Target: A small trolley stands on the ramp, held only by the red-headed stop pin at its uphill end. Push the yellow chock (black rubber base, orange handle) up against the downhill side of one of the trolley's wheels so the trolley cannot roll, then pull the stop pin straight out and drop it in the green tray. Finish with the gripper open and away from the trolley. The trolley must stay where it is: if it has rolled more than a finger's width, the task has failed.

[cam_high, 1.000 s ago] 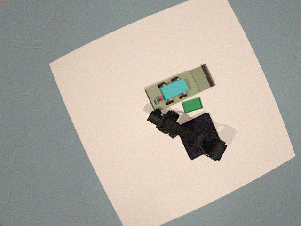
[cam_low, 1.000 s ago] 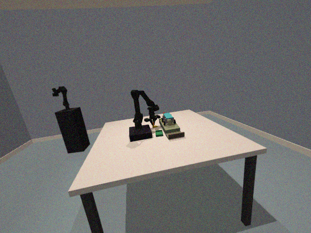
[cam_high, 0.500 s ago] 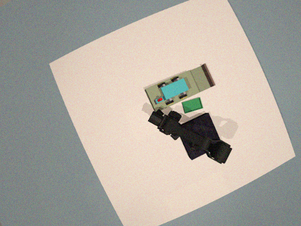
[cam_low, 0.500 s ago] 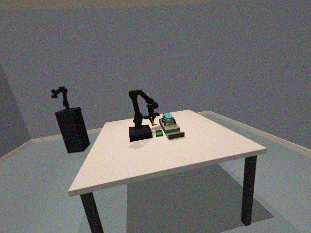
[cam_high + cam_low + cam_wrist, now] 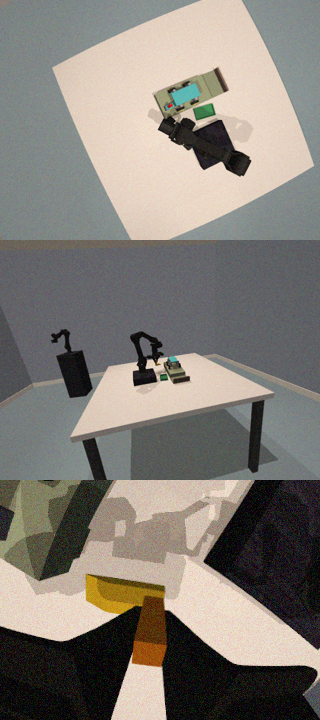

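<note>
My gripper [image 5: 156,361] [image 5: 152,614] is shut on the orange handle of the yellow chock [image 5: 157,364] [image 5: 102,596]. It holds the chock above the table, beside the uphill end of the ramp [image 5: 213,83] [image 5: 176,373] [image 5: 31,535]. The arm hides the chock in the top view, and its rubber base cannot be made out. The trolley [image 5: 185,94] [image 5: 173,359], with a cyan top, stands on the ramp. The red-headed stop pin [image 5: 169,105] [image 5: 168,356] stands at its uphill end. The green tray [image 5: 204,111] [image 5: 163,377] lies between ramp and robot base and looks empty.
A dark brown end board [image 5: 221,79] [image 5: 181,379] closes the ramp's downhill end. The black robot base [image 5: 214,136] [image 5: 144,376] stands close to the tray. A second arm [image 5: 66,339] on a black pedestal [image 5: 75,374] stands off the table.
</note>
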`<state>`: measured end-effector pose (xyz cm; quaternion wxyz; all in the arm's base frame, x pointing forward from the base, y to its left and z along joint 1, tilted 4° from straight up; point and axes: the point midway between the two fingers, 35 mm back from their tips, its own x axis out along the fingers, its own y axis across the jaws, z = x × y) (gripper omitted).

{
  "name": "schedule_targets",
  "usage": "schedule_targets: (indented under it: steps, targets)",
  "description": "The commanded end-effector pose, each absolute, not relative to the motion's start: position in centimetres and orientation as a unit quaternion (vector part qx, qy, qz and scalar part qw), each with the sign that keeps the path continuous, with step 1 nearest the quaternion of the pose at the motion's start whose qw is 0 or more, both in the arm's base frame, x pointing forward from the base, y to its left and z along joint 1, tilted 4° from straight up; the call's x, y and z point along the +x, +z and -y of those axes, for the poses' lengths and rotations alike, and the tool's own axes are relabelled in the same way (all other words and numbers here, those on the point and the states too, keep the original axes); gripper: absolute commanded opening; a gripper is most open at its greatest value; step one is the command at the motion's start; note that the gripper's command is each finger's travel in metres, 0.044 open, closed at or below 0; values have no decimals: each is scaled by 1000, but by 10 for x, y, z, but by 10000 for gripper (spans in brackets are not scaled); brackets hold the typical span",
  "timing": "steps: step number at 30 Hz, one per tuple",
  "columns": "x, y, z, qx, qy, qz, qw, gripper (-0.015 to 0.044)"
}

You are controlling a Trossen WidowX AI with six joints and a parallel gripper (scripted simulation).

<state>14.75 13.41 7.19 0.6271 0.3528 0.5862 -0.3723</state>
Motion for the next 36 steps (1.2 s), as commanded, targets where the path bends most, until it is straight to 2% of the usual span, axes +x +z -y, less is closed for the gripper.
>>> schedule_targets:
  steps: [1,27,36]
  targets:
    - [148,87,-137,361,-367,-585,627,0]
    - [152,143,-146,359,-365,-586,628,0]
    - [152,143,-146,270,-282,-630,671,0]
